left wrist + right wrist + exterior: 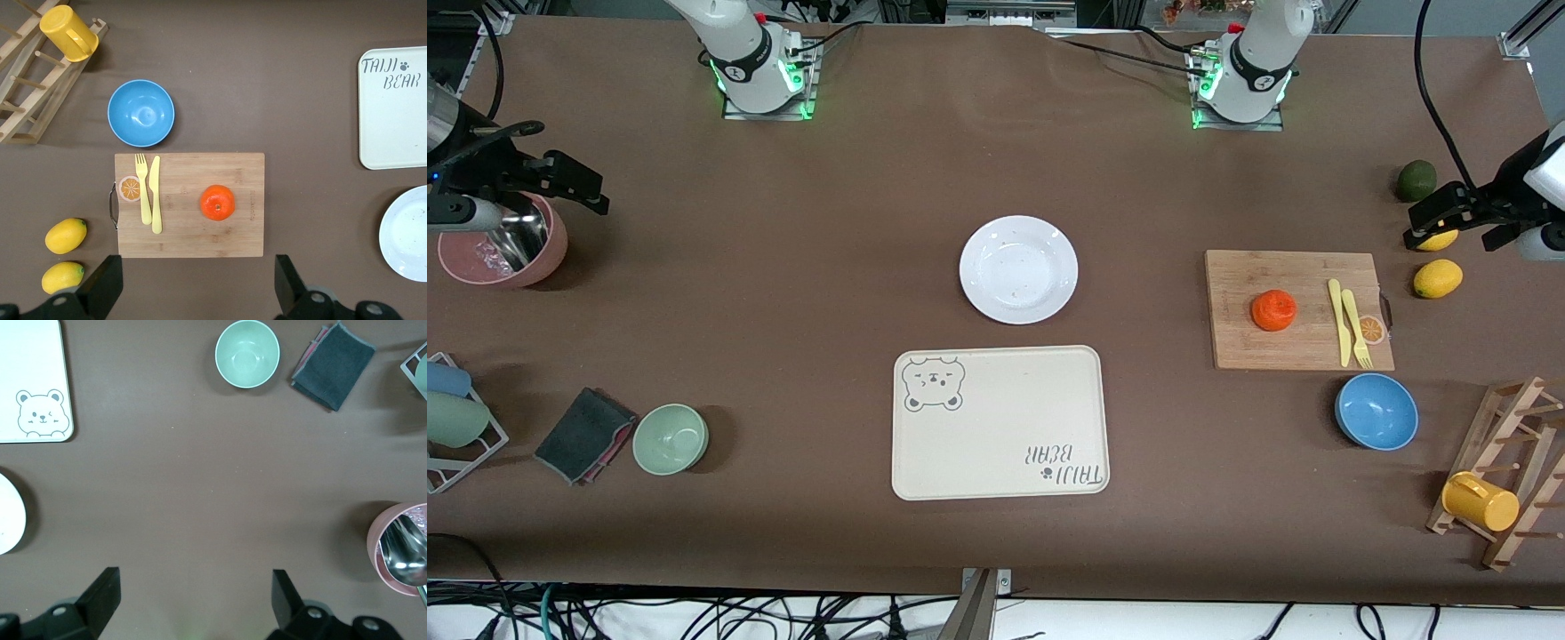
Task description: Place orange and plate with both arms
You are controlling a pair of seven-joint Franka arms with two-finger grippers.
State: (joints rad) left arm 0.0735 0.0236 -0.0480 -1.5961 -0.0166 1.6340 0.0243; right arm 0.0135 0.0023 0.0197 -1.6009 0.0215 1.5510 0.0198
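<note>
The orange sits on a wooden cutting board toward the left arm's end of the table; it also shows in the left wrist view. The white plate lies empty mid-table, farther from the front camera than the cream bear tray. The plate's edge shows in both wrist views. My left gripper is open and empty, raised high over the lemons by the board. My right gripper is open and empty, raised over a pink bowl.
Yellow knife and fork lie on the board. A blue bowl, two lemons, a dark green fruit and a rack with a yellow cup surround it. A green bowl and grey cloth lie toward the right arm's end.
</note>
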